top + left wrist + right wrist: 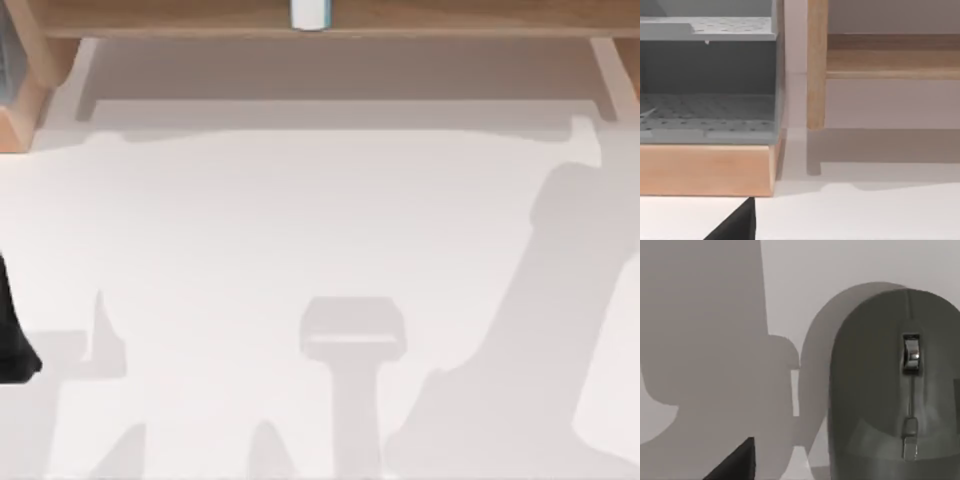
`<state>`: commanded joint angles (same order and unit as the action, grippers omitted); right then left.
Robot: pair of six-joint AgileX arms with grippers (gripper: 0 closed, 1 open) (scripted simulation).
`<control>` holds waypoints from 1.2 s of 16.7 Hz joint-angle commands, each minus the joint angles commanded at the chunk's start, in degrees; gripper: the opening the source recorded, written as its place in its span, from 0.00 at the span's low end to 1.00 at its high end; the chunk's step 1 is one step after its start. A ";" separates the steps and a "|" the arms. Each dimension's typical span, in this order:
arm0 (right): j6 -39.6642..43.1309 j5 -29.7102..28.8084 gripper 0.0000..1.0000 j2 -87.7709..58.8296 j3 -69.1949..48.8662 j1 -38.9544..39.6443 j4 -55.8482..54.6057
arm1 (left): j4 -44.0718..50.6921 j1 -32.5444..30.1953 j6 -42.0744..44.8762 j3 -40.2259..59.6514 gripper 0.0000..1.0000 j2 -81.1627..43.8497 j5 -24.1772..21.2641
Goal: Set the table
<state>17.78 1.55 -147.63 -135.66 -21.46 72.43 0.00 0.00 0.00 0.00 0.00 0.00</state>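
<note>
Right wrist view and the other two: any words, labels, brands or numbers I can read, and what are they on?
None can be read.
Grey mouse on the table, right wrist view: scroll wheel and seams, no lettering.
Grey perforated rack and wooden shelf, left wrist view: unmarked.
White and blue thing on the shelf, top view: too blurred to tell.

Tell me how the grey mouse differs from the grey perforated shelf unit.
The mouse is rounded and smooth; the shelf unit is boxy with perforated tiers. The mouse lies directly on the white table; the shelf unit sits on a wooden base. Both are grey.
</note>
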 joint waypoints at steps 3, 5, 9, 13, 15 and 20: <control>-0.19 -0.05 1.00 -0.74 0.47 0.16 -1.52 | 0.00 0.00 0.00 0.00 1.00 0.00 0.00; -0.27 0.00 1.00 -1.48 0.72 0.26 -2.14 | 0.00 0.00 0.00 0.00 1.00 0.00 0.00; -0.27 0.00 0.92 -1.48 0.72 0.26 -2.14 | 0.00 0.00 0.00 0.00 1.00 0.00 0.00; -0.27 0.00 0.62 -1.48 0.72 0.26 -2.14 | 0.00 0.00 0.00 0.00 1.00 0.00 0.00; -0.27 0.00 0.47 -1.48 0.72 0.26 -2.14 | 0.00 0.00 0.00 0.00 1.00 0.00 0.00; -0.27 0.00 0.10 -1.48 0.72 0.26 -2.14 | 0.00 0.00 0.00 0.00 1.00 0.00 0.00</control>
<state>17.51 1.55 -149.11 -134.94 -21.20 70.28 0.00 0.00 0.00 0.00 0.00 0.00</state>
